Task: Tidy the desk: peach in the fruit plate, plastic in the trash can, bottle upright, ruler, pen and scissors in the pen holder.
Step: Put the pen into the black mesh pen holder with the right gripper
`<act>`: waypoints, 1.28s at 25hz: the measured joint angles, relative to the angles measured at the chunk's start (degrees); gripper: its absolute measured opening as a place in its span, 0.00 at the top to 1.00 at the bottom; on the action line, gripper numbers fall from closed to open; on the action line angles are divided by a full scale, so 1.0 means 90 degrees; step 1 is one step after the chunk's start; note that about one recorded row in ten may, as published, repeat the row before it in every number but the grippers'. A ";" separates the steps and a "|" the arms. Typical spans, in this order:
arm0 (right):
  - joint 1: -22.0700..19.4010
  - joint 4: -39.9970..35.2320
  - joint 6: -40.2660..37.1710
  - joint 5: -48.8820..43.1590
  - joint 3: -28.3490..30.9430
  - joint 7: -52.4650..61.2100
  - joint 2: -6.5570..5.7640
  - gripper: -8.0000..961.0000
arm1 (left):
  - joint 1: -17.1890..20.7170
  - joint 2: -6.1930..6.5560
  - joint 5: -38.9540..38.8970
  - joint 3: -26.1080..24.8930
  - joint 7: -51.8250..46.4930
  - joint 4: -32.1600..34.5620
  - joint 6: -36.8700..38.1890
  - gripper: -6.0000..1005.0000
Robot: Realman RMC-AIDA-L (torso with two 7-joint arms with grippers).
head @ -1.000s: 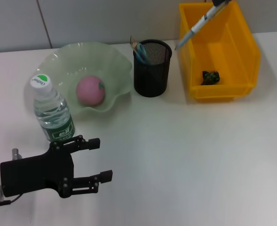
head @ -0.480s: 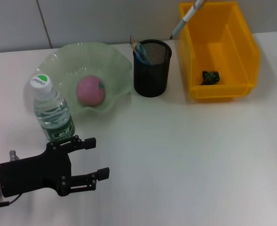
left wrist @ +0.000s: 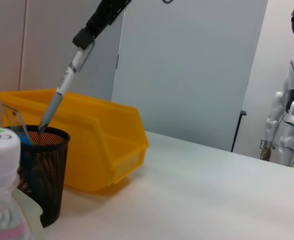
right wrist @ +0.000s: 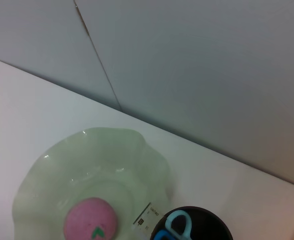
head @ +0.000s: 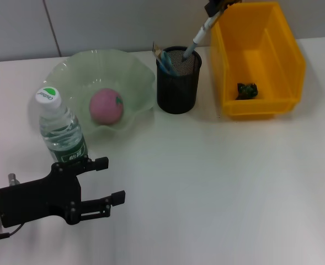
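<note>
Pen (head: 196,40) tip in pen holder (head: 177,88); peach (head: 106,106) in fruit plate (head: 136,77).

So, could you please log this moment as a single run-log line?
right tool: holds pen, tip entering pen holder | left tool: open, idle near bottle | peach in fruit plate

left arm: low over the near desk (head: 217,182), black pincer (head: 108,180) pointing right, fingers spread apart | right arm: raised at far edge, black pincer (head: 216,5) clamped on a pen (head: 194,40)
</note>
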 joint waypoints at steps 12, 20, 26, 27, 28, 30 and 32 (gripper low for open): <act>0.0112 0.0588 0.0759 -0.0019 -0.0622 0.0012 0.0117 0.85 | -0.0002 0.0010 0.0000 0.0004 -0.0103 -0.0003 0.0036 0.16; 0.0112 0.0637 0.0932 -0.0063 -0.0714 0.0032 0.0182 0.85 | 0.0006 0.0011 0.0000 -0.0002 -0.0142 0.0041 0.0057 0.16; 0.0143 0.0791 0.1154 -0.0277 -0.0745 0.0035 0.0251 0.85 | 0.0005 0.0011 0.0000 -0.0009 -0.0151 0.0043 0.0057 0.16; 0.0158 0.0840 0.1207 -0.0324 -0.0778 0.0034 0.0273 0.85 | 0.0004 0.0010 0.0000 -0.0011 -0.0151 0.0045 0.0058 0.16; 0.0158 0.0840 0.1207 -0.0324 -0.0778 0.0034 0.0273 0.85 | 0.0004 0.0011 0.0000 -0.0014 -0.0151 0.0046 0.0057 0.16; 0.0172 0.0873 0.1293 -0.0350 -0.0809 0.0016 0.0328 0.85 | 0.0004 0.0012 0.0000 -0.0045 -0.0151 0.0048 0.0060 0.16; 0.0173 0.0878 0.1334 -0.0352 -0.0835 0.0003 0.0343 0.85 | 0.0004 0.0014 0.0000 -0.0055 -0.0151 0.0048 0.0065 0.16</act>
